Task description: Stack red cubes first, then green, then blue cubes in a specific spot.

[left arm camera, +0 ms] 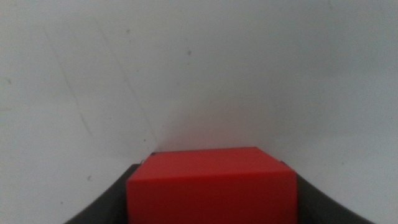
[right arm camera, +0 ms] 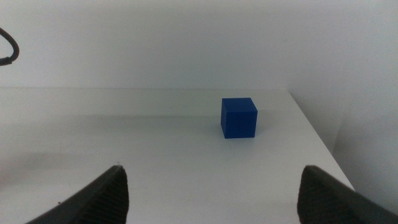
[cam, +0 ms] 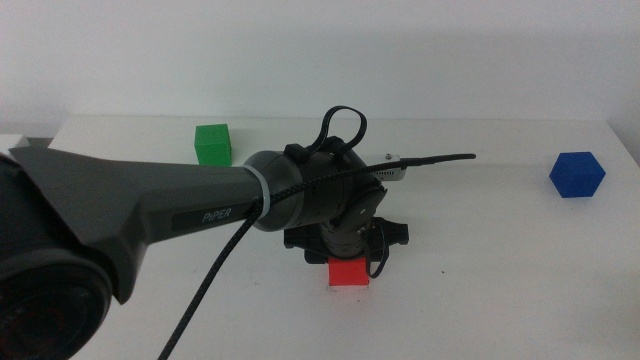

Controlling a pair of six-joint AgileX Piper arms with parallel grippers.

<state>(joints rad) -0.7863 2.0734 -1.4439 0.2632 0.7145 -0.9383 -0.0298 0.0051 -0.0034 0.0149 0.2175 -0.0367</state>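
Note:
The red cube (cam: pixel 348 272) is at the front middle of the white table, at or just above its surface. My left gripper (cam: pixel 348 258) comes down on it from above. In the left wrist view the red cube (left arm camera: pixel 211 180) fills the gap between the dark jaws, which press on both its sides. A tiny dark tick (left arm camera: pixel 152 154) shows at the cube's far corner. The green cube (cam: pixel 213 144) sits at the back left. The blue cube (cam: pixel 577 174) sits at the far right, and it also shows in the right wrist view (right arm camera: pixel 239 117). My right gripper (right arm camera: pixel 217 199) is open and empty, well short of the blue cube.
The left arm (cam: pixel 150 205) and its cable stretch over the left half of the table. The table's right edge (right arm camera: pixel 320 140) runs close beside the blue cube. A white wall stands behind the table.

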